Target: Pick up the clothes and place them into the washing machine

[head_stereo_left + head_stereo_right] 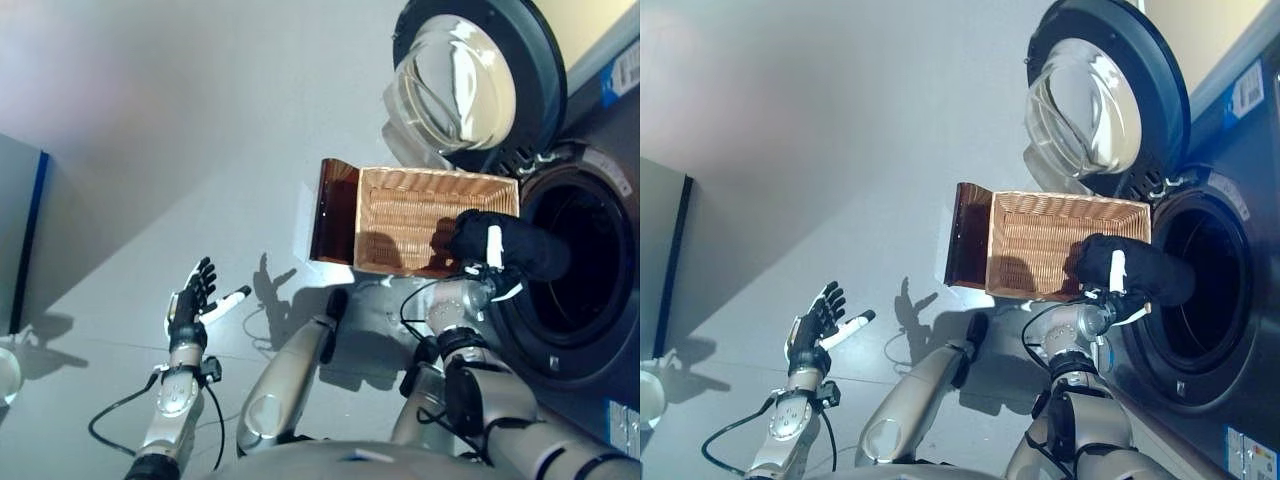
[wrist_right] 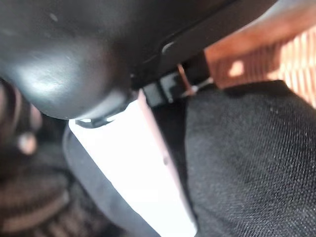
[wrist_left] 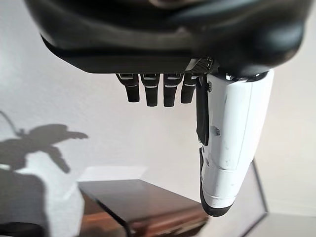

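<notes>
A black garment (image 1: 515, 245) hangs between the rim of a wicker basket (image 1: 420, 215) and the washing machine's round drum opening (image 1: 590, 270). My right hand (image 1: 493, 248) is shut on it. In the right wrist view the white-covered thumb (image 2: 148, 168) presses against the black cloth (image 2: 247, 158). The garment's far end reaches into the mouth of the drum. The machine's glass door (image 1: 465, 75) stands swung open above the basket. The basket's woven bottom shows no other clothes. My left hand (image 1: 190, 300) is held open over the floor at the lower left, holding nothing, fingers straight (image 3: 163, 89).
The basket rests on a brown stand (image 1: 335, 215) right beside the machine's front. A grey cabinet with a blue edge (image 1: 25, 230) stands at the far left, with a white object (image 1: 5, 372) below it. Grey floor lies between them.
</notes>
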Tool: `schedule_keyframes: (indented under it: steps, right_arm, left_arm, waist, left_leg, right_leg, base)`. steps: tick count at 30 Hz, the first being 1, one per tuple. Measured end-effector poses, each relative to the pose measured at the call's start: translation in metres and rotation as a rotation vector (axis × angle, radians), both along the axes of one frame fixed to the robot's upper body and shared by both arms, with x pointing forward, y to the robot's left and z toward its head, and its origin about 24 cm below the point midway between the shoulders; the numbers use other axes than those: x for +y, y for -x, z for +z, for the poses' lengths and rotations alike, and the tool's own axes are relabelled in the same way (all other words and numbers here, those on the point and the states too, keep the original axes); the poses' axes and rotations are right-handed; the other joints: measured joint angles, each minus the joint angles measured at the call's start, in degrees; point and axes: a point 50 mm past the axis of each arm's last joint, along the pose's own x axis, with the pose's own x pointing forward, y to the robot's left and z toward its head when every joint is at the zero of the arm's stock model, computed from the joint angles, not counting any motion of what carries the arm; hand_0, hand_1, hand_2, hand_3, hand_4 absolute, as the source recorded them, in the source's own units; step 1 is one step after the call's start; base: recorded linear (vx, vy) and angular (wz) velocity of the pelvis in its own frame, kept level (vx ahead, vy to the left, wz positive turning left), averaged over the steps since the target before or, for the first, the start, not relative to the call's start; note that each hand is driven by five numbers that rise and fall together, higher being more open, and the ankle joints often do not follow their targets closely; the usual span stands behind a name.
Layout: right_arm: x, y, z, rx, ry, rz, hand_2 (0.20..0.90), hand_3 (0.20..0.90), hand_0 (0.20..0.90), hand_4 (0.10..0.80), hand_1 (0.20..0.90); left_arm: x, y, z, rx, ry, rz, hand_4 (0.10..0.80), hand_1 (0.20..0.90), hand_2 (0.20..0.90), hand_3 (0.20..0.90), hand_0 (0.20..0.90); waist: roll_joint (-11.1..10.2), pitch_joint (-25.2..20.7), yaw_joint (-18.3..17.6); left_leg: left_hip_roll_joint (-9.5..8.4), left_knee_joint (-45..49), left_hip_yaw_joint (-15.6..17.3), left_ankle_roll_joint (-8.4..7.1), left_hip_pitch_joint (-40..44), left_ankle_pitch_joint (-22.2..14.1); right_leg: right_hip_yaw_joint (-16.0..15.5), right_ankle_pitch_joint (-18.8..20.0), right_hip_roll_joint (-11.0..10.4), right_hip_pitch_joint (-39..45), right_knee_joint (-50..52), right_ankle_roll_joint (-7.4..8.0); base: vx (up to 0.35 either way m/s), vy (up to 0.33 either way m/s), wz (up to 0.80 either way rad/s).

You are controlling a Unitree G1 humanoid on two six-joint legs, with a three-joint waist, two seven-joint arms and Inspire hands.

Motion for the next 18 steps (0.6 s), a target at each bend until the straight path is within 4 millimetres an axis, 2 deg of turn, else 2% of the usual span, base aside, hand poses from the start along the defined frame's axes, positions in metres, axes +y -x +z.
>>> schedule_keyframes:
  steps: [5,7,13,16,18]
  right_arm:
    - [0.005,-0.001,0.004,-0.012,-0.019,-0.029,0.200,0.200,0.200,0.300,0.200]
    - [0.005,-0.002,0.005,-0.018,-0.020,-0.036,0.200,0.200,0.200,0.300,0.200]
    - [0.004,-0.006,0.014,-0.028,-0.028,-0.081,0.200,0.200,0.200,0.300,0.200]
    - [-0.020,-0.007,0.028,-0.044,-0.025,-0.177,0.200,0.200,0.200,0.300,0.200]
    - [-0.053,-0.009,0.054,-0.087,0.020,-0.273,0.200,0.200,0.200,0.300,0.200]
  left_arm:
    - [-0.010,0.001,-0.003,0.012,0.013,-0.034,0.800,0.900,0.900,0.900,0.900]
    - [-0.012,0.003,-0.004,0.015,0.022,-0.037,0.800,0.900,0.900,0.900,0.900]
    - [-0.018,0.011,-0.011,0.042,0.051,-0.032,0.800,0.900,0.900,0.900,0.900]
    - [-0.019,0.011,-0.011,0.042,0.053,-0.038,0.800,0.900,0.900,0.900,0.900]
    - [-0.017,0.013,-0.012,0.048,0.053,-0.028,0.800,0.900,0.900,0.900,0.900]
  waist:
    - [2.3,0.1,-0.2]
    - [2.4,0.1,-0.3]
    - [3.0,0.1,-1.5]
    - [4.4,0.1,-1.5]
    - [5.7,0.0,-1.4]
  left_leg:
    - [0.27,0.2,0.4,-0.03,0.1,0.1]
    - [0.28,0.3,0.7,0.31,0.2,-0.1]
    - [0.40,0.2,1.6,0.01,0.3,-0.2]
    - [0.48,0.2,2.2,0.07,0.5,-0.2]
    - [0.41,-0.9,3.8,0.52,1.2,0.1]
  right_leg:
    - [0.0,0.0,0.1,-0.2,0.1,0.03]
    - [0.1,0.3,-0.2,-0.3,0.5,1.07]
    - [0.2,0.6,-0.7,-1.1,1.2,1.51]
    - [1.2,1.1,-0.5,-1.4,0.7,1.91]
    - [2.8,2.1,-0.6,-1.3,-0.5,2.62]
  base:
    - [-0.001,0.003,-0.01]
    - [-0.006,0.005,-0.06]
    - [-0.045,0.030,-0.09]
    - [0.028,0.035,-0.14]
    - [0.039,0.014,-0.26]
